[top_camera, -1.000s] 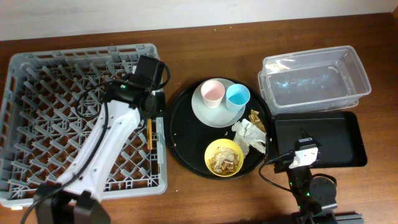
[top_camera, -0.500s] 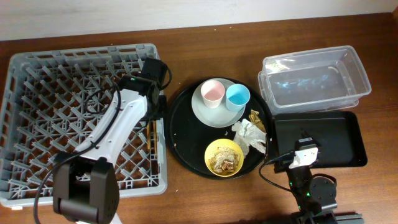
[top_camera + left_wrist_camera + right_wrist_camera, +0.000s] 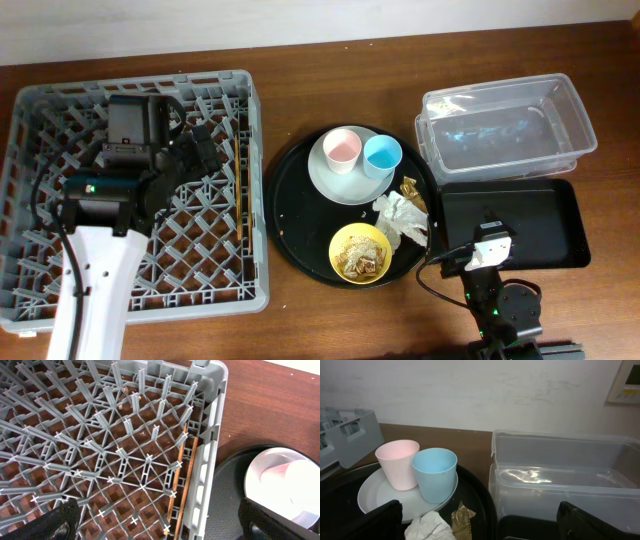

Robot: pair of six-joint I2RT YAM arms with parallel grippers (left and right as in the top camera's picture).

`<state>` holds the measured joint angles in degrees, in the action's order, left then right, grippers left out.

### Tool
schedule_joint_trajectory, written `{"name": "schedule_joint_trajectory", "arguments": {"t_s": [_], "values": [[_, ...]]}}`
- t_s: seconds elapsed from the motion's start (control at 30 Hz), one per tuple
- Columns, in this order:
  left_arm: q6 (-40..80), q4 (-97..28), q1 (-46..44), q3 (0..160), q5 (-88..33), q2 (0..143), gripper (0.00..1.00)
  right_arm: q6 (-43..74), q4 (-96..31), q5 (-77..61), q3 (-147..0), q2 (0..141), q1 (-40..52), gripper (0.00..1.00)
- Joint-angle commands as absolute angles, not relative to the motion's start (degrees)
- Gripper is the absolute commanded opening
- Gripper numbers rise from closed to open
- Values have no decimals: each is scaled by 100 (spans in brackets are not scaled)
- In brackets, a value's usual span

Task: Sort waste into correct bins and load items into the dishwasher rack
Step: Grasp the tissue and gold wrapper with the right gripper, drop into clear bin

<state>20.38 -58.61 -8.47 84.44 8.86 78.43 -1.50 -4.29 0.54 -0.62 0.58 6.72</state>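
The wooden chopsticks (image 3: pixel 181 480) lie inside the grey dishwasher rack (image 3: pixel 60 110) along its right wall (image 3: pixel 207 460). My left gripper (image 3: pixel 160 530) hovers open above them and holds nothing. On the round black tray (image 3: pixel 290 215) a pale plate (image 3: pixel 335 180) carries the pink cup (image 3: pixel 342 150) and blue cup (image 3: pixel 382 155). Nearby are a yellow bowl (image 3: pixel 360 253) of brown scraps, a white napkin (image 3: pixel 402 220) and a gold wrapper (image 3: pixel 410 190). My right gripper (image 3: pixel 480 527) is open and empty, to the right of the napkin (image 3: pixel 427 527) and wrapper (image 3: pixel 461 520).
A clear plastic tub (image 3: pixel 505 125) stands at the back right, with a shallow black rectangular tray (image 3: pixel 530 225) in front of it. The right arm's base (image 3: pixel 495 300) is at the table's front edge. Upright pegs fill the rack.
My left gripper has opened and let go of the chopsticks, which now rest in the rack. The left arm has drawn back to the left. The right arm has not moved.
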Motion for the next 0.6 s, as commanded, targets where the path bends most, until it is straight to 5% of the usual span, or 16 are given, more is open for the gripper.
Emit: {"name": "schedule_joint_trajectory", "arguments": {"t_s": [0.0, 0.4, 0.57], "values": [[2029, -5883, -808, 8506, 882, 7789, 99, -117, -469, 64, -32, 21, 631, 99], [2029, -5885, -808, 8506, 880, 7789, 99, 252, -412, -19, -34, 58, 635, 99], [2029, -5885, -808, 8506, 880, 7789, 99, 847, -2043, -113, -2635, 725, 635, 99]]}}
